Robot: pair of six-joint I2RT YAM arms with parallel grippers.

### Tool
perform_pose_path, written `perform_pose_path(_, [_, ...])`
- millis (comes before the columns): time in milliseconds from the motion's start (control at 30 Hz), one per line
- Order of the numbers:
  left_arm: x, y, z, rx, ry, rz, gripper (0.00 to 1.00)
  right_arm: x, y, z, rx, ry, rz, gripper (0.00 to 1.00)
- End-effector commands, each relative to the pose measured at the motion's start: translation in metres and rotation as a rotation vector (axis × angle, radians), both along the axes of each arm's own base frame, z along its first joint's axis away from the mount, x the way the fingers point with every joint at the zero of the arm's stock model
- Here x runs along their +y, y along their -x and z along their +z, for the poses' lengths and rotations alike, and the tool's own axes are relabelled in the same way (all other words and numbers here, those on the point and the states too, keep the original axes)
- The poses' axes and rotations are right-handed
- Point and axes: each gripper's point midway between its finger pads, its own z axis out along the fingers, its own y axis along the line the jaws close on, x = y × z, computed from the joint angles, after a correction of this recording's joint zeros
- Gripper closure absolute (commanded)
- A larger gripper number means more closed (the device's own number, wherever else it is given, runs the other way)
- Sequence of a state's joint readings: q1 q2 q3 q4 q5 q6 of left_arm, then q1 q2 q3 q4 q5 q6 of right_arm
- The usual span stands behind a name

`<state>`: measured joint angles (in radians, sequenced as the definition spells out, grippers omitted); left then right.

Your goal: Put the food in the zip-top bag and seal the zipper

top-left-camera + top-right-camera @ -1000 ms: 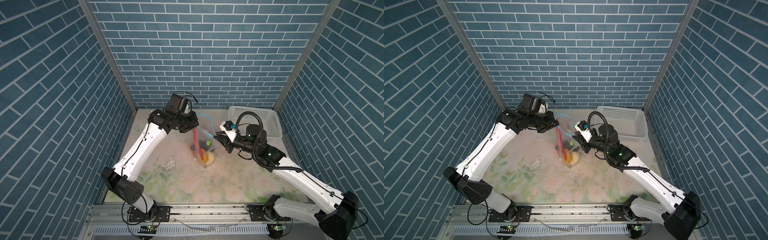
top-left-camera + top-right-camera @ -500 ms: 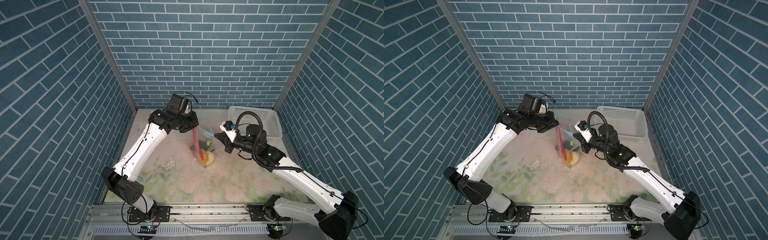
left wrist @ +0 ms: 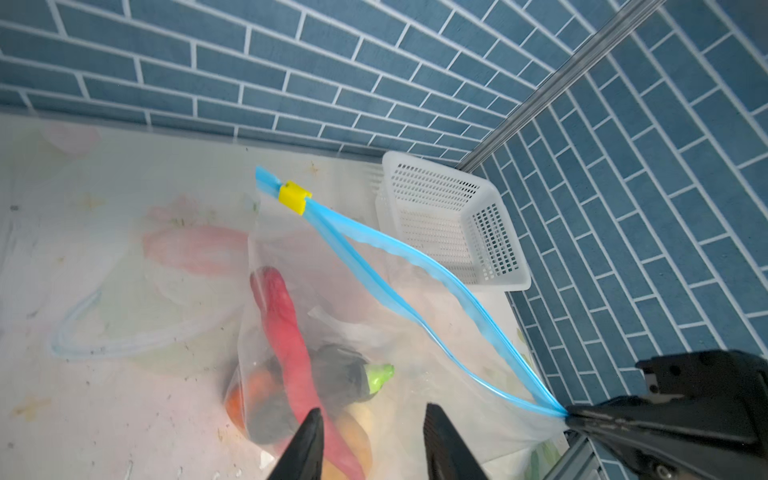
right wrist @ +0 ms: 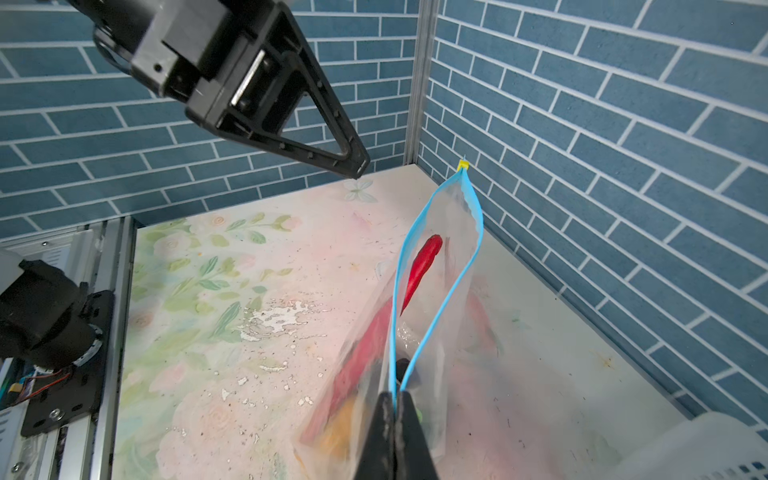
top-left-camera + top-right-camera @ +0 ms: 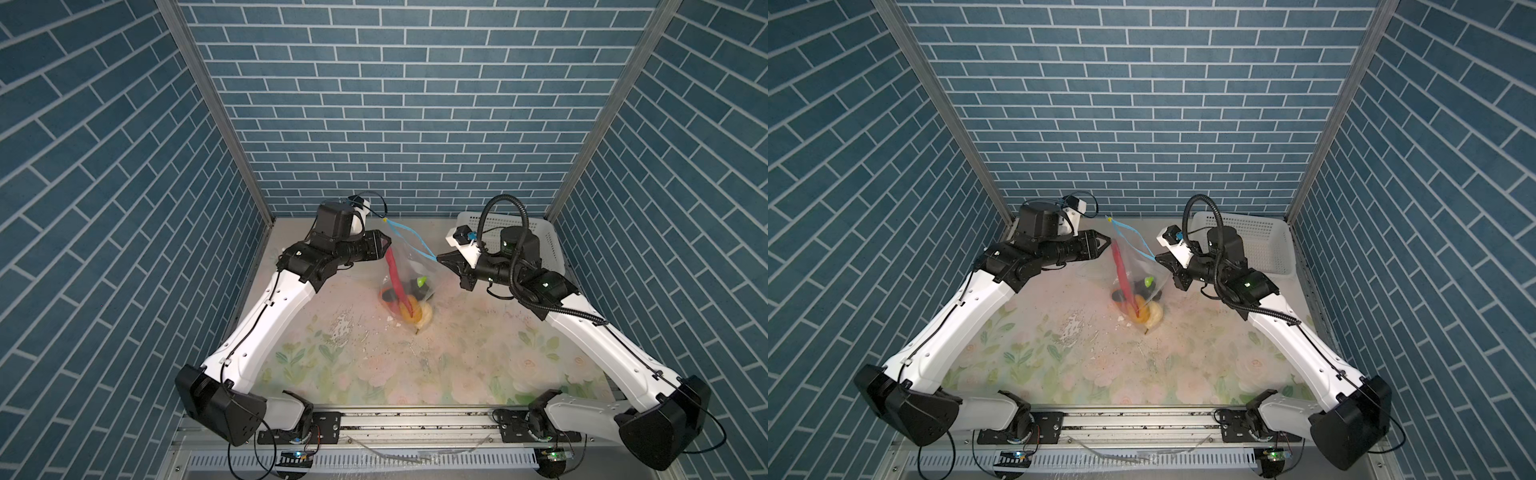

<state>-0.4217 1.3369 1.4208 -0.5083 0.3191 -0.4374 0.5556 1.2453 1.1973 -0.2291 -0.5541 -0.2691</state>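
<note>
Black jaws of my right gripper (image 4: 397, 401) are clenched on one end of the zipper (image 3: 386, 245), at 3 o'clock of the zip-top bag (image 5: 409, 266), whose bottom rests mid-table (image 5: 374, 365). My left gripper (image 3: 372, 409) is released at the bag's 10 o'clock, jaws partly apart with nothing between them. The zipper's two strands gape, meeting at one yellow slider (image 3: 294, 197) at 12 o'clock. I count one bag and one white basket (image 3: 494, 241) at the table's 2 o'clock. The food is inside the bag: one red strip (image 3: 286, 324), one black lump (image 3: 336, 370) with a green tip, and orange and yellow pieces (image 5: 415, 316) I cannot count
</note>
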Motion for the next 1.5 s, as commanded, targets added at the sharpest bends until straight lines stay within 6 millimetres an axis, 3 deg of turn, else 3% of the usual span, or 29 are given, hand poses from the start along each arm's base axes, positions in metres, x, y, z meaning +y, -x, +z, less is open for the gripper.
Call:
perform_pose_path(0, [0.003,-0.017,0.013,-0.225,-0.030,-0.079,0.63,0.002,0.007,0.017,-0.077,0.009,0.135,1.00])
perform_pose_path(133, [-0.001,-0.017,-0.005,-0.403,-0.045,-0.211,0.64,-0.003,0.004,0.021,-0.098,0.006,0.159,1.00])
perform_pose_path(233, [0.021,-0.030,-0.038,-0.476,-0.140,-0.180,0.73,-0.008,0.003,0.021,-0.101,-0.001,0.170,1.00])
perform_pose_path(333, [0.046,-0.046,-0.043,-0.576,-0.102,-0.112,0.72,-0.011,0.001,0.017,-0.079,-0.012,0.188,1.00])
perform_pose_path(400, [0.048,-0.051,-0.043,-0.619,-0.090,-0.134,0.71,-0.012,0.000,0.015,-0.070,-0.014,0.201,1.00])
perform_pose_path(933, [0.013,-0.074,-0.050,-0.641,0.027,-0.535,0.60,-0.016,0.003,0.017,-0.065,-0.045,0.245,1.00])
perform_pose_path(1233, [0.001,-0.076,-0.038,-0.689,0.025,-0.609,0.36,-0.016,0.001,0.018,-0.049,-0.052,0.242,1.00])
perform_pose_path(1467, [-0.009,-0.073,-0.038,-0.696,0.023,-0.647,0.39,-0.016,-0.001,0.020,-0.048,-0.057,0.241,1.00])
